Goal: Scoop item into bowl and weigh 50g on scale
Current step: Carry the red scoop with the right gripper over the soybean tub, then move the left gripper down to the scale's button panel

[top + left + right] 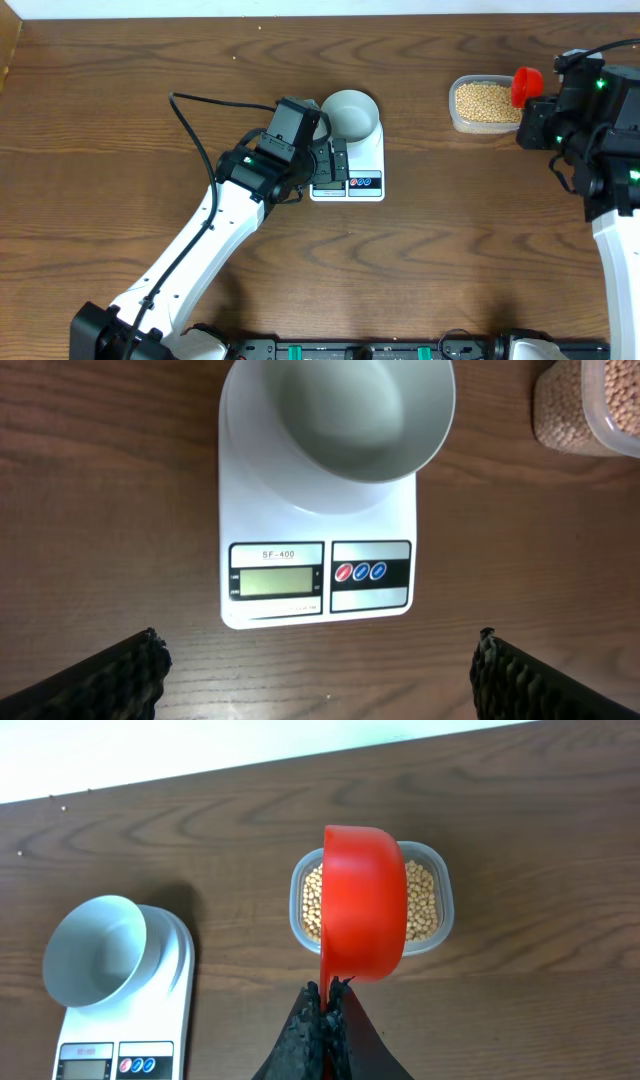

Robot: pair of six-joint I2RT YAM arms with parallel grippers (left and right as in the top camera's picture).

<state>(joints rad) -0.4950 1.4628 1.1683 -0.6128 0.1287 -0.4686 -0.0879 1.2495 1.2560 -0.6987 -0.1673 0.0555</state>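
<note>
tan beans (pixel 423 905) lie in a clear tub (pixel 475 127) straight ahead of the right pincer (pixel 328 995), which is pressed together on the handle of a red scoop (pixel 363 900). the scoop's long axis runs forward from that pincer, its cup over the tub. the empty bowl (pixel 350 112) sits on the scale (pixel 380 575), well off to that pincer's left. the left pincer (pixel 320 650) is spread wide, holding nothing, the scale's display just ahead of it. the right arm is nearer the beans, so the dip is likely its job.
</note>
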